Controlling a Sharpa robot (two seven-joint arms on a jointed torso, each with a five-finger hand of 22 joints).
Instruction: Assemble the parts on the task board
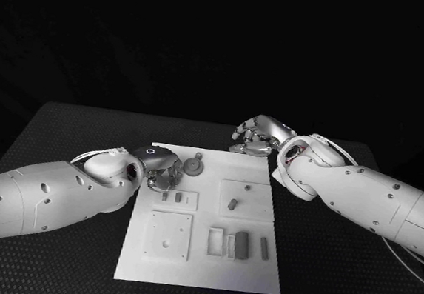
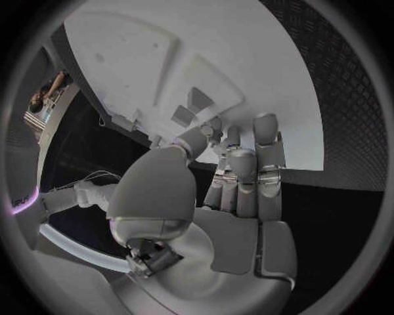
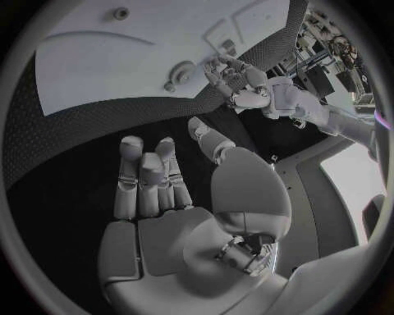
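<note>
Board (image 1: 199, 265) lies white across the middle of the black surface (image 1: 342, 286), and I see shallow square recesses in it holding small grey parts (image 1: 241, 244), with an oval piece (image 1: 195, 165) near its far edge. My left hand (image 1: 160, 169) sits at the board's far left corner, fingers curled, holding nothing I can make out. My right hand (image 1: 259, 135) hovers beyond the far edge, fingers loosely apart, empty.

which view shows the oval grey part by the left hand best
The head view: the oval grey part lies whole on the white task board, beside the left hand. The right wrist view shows it small; in the left wrist view I cannot identify it.
</note>
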